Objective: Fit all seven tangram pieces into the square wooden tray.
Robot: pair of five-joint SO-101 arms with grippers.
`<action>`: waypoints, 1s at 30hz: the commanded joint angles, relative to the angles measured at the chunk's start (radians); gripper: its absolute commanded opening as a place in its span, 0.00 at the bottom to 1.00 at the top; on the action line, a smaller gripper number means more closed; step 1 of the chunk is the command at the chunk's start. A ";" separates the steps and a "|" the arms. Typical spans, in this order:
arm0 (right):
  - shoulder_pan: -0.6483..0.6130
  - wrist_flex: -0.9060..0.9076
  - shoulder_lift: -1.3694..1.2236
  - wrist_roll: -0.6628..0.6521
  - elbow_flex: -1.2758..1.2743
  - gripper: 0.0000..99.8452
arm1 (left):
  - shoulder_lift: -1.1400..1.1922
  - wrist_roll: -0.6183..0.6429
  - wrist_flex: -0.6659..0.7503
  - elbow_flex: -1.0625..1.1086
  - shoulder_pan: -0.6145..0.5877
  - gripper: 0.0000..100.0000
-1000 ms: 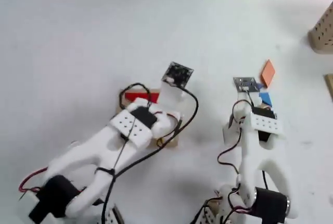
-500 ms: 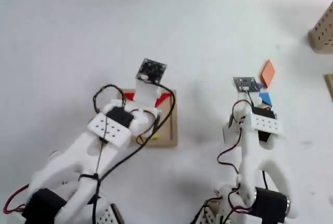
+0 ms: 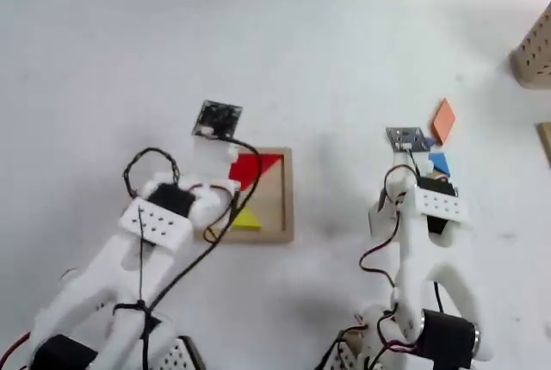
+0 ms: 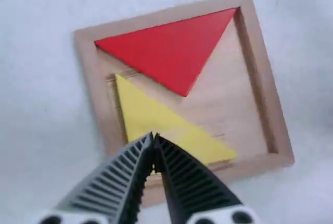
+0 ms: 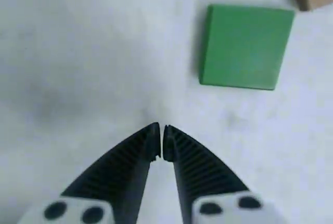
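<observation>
White table (image 3: 344, 69); yellow triangle (image 4: 156, 120) in tray (image 4: 260, 78), just past closed left fingers (image 4: 132, 169)

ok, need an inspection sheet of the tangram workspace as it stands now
Surface: white table, flat.
Job's things: square wooden tray holds a red triangle and a yellow triangle, both flat; orange flat piece, blue flat piece and green square piece lie outside it on the table.
Clutter: nothing seen.
Grippers: left gripper shut, empty, over the yellow triangle; right gripper shut, empty, apart from the green square piece.
Cables: black cable loops loose at the left arm's wrist.
Surroundings: perforated wooden block at the table's edge.
</observation>
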State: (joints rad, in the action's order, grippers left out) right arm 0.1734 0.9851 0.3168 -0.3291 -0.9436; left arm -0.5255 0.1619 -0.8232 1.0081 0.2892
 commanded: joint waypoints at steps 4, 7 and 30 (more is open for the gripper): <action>0.001 -0.008 0.027 -0.012 0.003 0.02 | -0.030 -0.009 0.069 0.029 -0.067 0.02; 0.001 -0.008 0.027 -0.011 0.002 0.02 | -0.028 -0.009 0.066 0.029 -0.090 0.02; -0.001 -0.008 0.027 -0.011 0.002 0.02 | 0.148 -0.084 -0.005 -0.049 -0.044 0.32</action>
State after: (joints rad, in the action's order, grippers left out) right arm 0.1718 0.9851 0.3168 -0.3307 -0.9467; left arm -0.3798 0.0621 -0.8278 1.0142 0.2202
